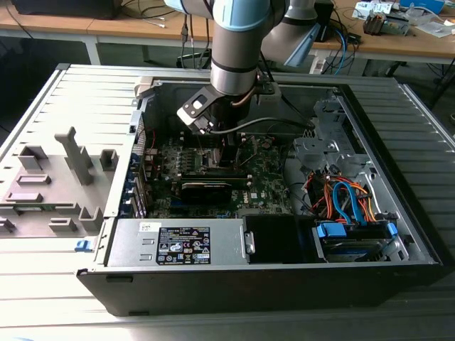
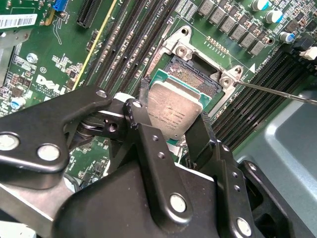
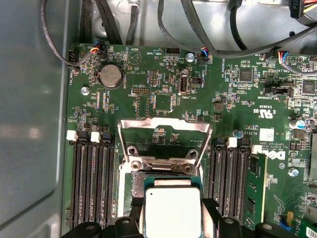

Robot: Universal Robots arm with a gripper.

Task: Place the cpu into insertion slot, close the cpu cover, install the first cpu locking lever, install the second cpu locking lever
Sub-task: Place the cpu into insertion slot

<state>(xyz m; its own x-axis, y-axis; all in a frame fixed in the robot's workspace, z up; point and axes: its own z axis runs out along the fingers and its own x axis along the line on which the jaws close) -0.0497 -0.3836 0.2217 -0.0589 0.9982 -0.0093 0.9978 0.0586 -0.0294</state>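
My gripper (image 2: pixel 174 115) is shut on the cpu (image 2: pixel 173 110), a small square chip with a silvery top, with one black finger on each of two opposite edges. The cpu hangs low over the insertion slot (image 2: pixel 194 75), covering part of its dark centre; I cannot tell whether it touches. In the first wrist view the cpu (image 3: pixel 172 210) sits between the fingertips (image 3: pixel 136 204), just before the socket's silver rim (image 3: pixel 161 166). The cpu cover (image 3: pixel 163 125) stands swung open beyond the slot. A thin metal locking lever (image 2: pixel 277 92) sticks out to one side, unlatched. In the exterior view the arm's wrist (image 1: pixel 213 114) reaches down into the case.
The green motherboard (image 1: pixel 266 188) lies inside an open computer case (image 1: pixel 398 213). Rows of black memory slots (image 3: pixel 91 178) flank the socket on both sides. A power supply (image 1: pixel 178 241) and a drive with bundled cables (image 1: pixel 348 206) sit along the case's near side.
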